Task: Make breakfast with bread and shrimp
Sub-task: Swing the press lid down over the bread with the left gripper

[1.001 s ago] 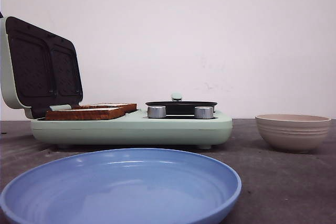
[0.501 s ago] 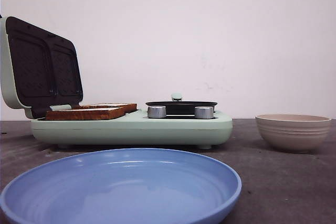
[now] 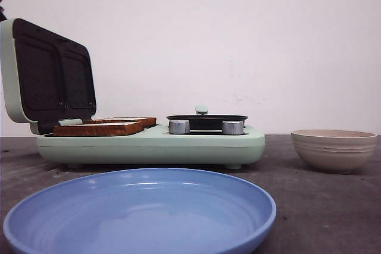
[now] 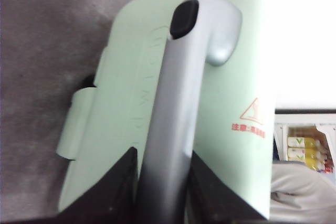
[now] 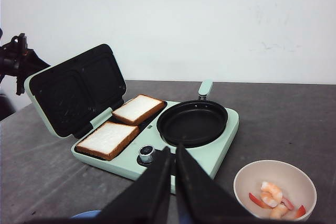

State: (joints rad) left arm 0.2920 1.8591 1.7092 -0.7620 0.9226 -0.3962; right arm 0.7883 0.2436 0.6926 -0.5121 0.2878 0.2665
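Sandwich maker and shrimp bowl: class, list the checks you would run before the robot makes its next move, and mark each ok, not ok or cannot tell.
1. Lid of the sandwich maker open: ok, raised well clear of the plates.
2. Both bread slices seated in their wells: ok.
3. Left gripper holds the lid handle: ok, fingers on both sides of it.
4. Frying pan free for the shrimp: ok.
5. Shrimp in the beige bowl: ok.
6. Right gripper free to pick: ok, shut, holding nothing.
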